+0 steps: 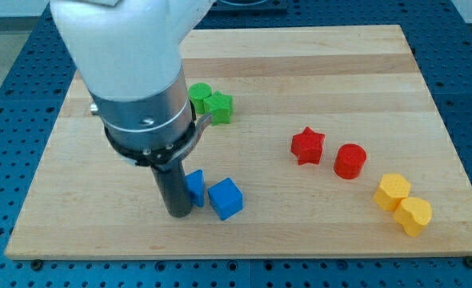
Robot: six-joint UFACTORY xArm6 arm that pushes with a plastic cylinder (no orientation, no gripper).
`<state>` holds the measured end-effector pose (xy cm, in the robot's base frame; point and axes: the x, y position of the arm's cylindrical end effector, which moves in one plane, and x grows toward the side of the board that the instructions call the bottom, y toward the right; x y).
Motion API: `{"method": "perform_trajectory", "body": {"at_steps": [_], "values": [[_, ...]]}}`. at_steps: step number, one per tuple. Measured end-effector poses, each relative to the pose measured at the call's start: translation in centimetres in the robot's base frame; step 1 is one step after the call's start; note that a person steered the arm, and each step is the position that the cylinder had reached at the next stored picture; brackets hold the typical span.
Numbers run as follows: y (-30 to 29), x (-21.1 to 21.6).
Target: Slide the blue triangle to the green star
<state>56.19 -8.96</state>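
The blue triangle (196,186) lies at the view's lower middle, partly hidden by my rod. My tip (178,214) is on the board just to the left of it, touching or nearly touching it. A blue cube (226,198) sits right beside the triangle on its right. The green star (219,106) lies above them toward the view's top, next to a second green block (199,94) that is partly hidden by the arm's body.
A red star (307,146) and a red cylinder (350,160) lie right of centre. Two yellow blocks (392,192) (414,215) sit at the lower right near the wooden board's edge (460,240). The arm's big body covers the upper left.
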Motion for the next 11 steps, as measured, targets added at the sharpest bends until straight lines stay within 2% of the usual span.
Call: {"method": "perform_trajectory", "body": {"at_steps": [3, 4, 7, 8, 10, 11], "values": [[-2.5, -2.3], [-3.1, -0.8], [0.4, 0.3], [1.0, -0.7], [3.2, -5.9], [3.8, -6.4]]}}
